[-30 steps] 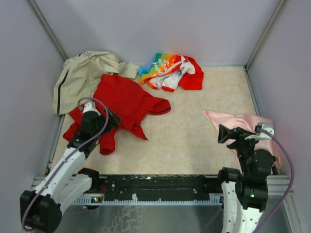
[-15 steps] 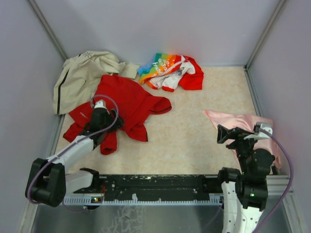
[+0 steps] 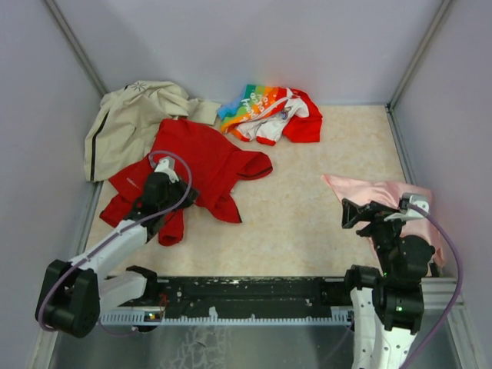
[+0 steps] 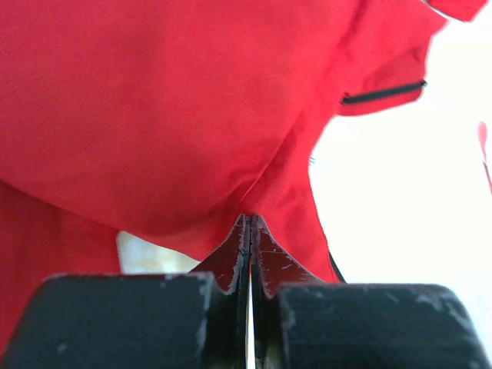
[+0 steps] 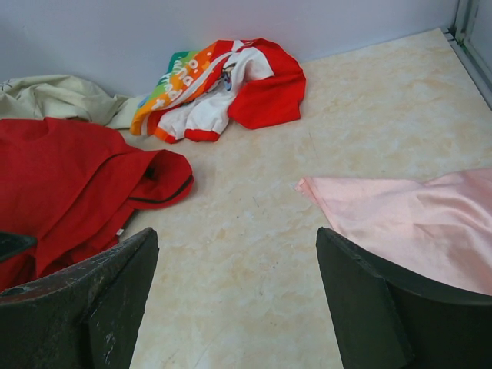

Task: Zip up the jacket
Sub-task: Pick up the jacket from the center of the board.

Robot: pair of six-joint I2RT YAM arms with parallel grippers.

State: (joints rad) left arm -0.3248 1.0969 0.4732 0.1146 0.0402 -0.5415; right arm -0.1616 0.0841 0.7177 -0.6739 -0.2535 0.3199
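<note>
The red jacket (image 3: 201,154) lies crumpled at the left of the table, one sleeve with a dark cuff line pointing right. My left gripper (image 3: 175,187) rests on its lower part, near the hem. Red cloth (image 4: 154,115) fills the left wrist view, and its folds run together at the tips of the left gripper (image 4: 250,223), which is shut on a pinch of the fabric. No zipper pull shows. My right gripper (image 3: 355,214) hovers at the right, well away from the jacket (image 5: 69,177). The right gripper (image 5: 238,261) stands wide open with only bare table between its fingers.
A beige jacket with a black stripe (image 3: 127,115) lies at the back left, partly under the red one. A rainbow-and-white garment (image 3: 269,111) sits at the back centre. A pink cloth (image 3: 377,192) lies beside the right arm. Grey walls enclose the table.
My left gripper moved right and down over the jacket and closed on its fabric; the hem shifted slightly right. The right arm stayed almost still.
</note>
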